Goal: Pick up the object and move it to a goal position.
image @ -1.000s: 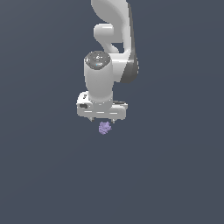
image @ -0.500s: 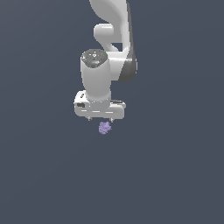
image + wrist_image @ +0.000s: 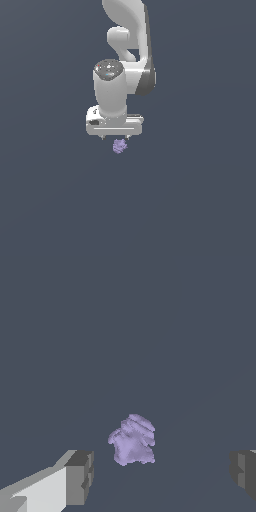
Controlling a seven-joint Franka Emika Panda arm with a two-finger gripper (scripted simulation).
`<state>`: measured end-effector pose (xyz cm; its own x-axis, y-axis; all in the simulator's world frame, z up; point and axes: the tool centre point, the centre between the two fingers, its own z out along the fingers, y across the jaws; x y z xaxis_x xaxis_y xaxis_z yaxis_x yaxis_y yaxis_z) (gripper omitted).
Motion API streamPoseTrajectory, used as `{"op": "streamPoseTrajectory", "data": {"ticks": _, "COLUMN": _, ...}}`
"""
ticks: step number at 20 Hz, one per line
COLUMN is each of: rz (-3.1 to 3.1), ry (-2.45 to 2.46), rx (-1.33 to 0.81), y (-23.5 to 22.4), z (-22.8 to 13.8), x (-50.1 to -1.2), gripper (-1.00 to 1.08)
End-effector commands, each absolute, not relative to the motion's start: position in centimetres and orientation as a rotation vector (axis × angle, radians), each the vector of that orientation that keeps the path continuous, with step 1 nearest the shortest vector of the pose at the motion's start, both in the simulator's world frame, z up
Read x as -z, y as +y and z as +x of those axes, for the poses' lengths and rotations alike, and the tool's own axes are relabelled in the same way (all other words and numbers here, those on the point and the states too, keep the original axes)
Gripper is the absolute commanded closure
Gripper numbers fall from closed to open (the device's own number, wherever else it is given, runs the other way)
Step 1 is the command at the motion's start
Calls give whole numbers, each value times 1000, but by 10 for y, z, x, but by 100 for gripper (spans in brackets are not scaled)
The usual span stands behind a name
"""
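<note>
The object (image 3: 119, 146) is a tiny pale purple lumpy blob lying on the dark grey floor. In the exterior view it shows just below the white gripper (image 3: 114, 136), whose hand hangs over it. The wrist view shows the object (image 3: 132, 440) lying between the two grey fingertips (image 3: 80, 477) and somewhat ahead of them, closer to one than to the other. The gripper (image 3: 162, 473) is open wide, and neither finger touches the object.
The white arm (image 3: 127, 40) rises behind the hand toward the top of the exterior view. Around the object there is only the plain dark grey floor (image 3: 200, 200).
The hand has shifted slightly toward the exterior view's left. The object has stayed where it was.
</note>
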<state>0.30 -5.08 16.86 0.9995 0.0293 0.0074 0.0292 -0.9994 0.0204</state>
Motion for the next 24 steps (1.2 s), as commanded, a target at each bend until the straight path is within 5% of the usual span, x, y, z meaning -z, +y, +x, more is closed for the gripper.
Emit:
{"op": "streamPoseTrajectory", "data": {"ticks": 1, "rz": 3119, "ry": 115, "rx": -10, "y": -51, "z": 1, "x": -164, "gripper": -92}}
{"op": "streamPoseTrajectory", "data": {"ticks": 24, "rz": 2940, "ry": 1072, "rx": 6, "y": -43, "z": -29, "x": -110, "gripper": -92}}
